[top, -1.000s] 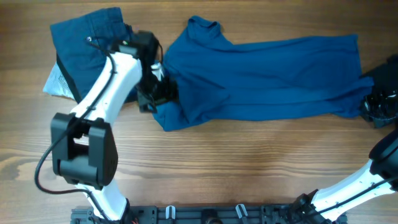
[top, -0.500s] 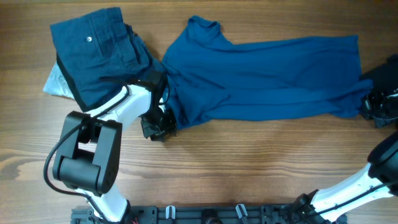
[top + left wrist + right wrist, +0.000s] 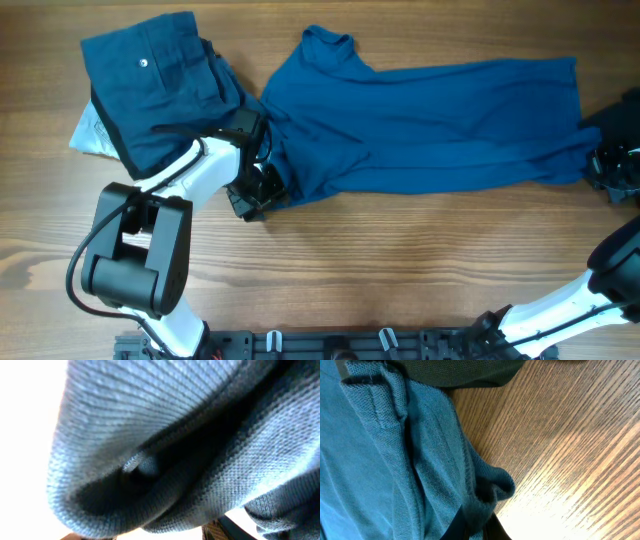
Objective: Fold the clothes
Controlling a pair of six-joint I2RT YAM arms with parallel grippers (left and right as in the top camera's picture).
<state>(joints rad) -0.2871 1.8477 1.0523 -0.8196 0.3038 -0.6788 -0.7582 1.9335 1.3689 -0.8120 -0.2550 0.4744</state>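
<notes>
The medium-blue collared shirt (image 3: 420, 120) lies spread across the table, its collar at the top middle. The navy trousers (image 3: 150, 90) lie folded at the back left, a pale button showing. My left gripper (image 3: 256, 196) sits at the shirt's lower left corner. In the left wrist view, bunched shirt fabric (image 3: 165, 450) fills the frame and hides the fingers. My right gripper (image 3: 610, 172) is at the shirt's right end. In the right wrist view, its dark fingers (image 3: 476, 527) pinch a fold of the shirt's edge (image 3: 420, 460) just above the wood.
A pale grey sheet (image 3: 88, 135) sticks out from under the trousers at the left. A dark item (image 3: 615, 115) lies at the right table edge, next to the shirt's end. Bare wooden tabletop (image 3: 420, 260) runs along the front.
My left arm swung from the shirt's left edge down to its lower left corner, then edged slightly back up. The right gripper barely shifted at the shirt's right end.
</notes>
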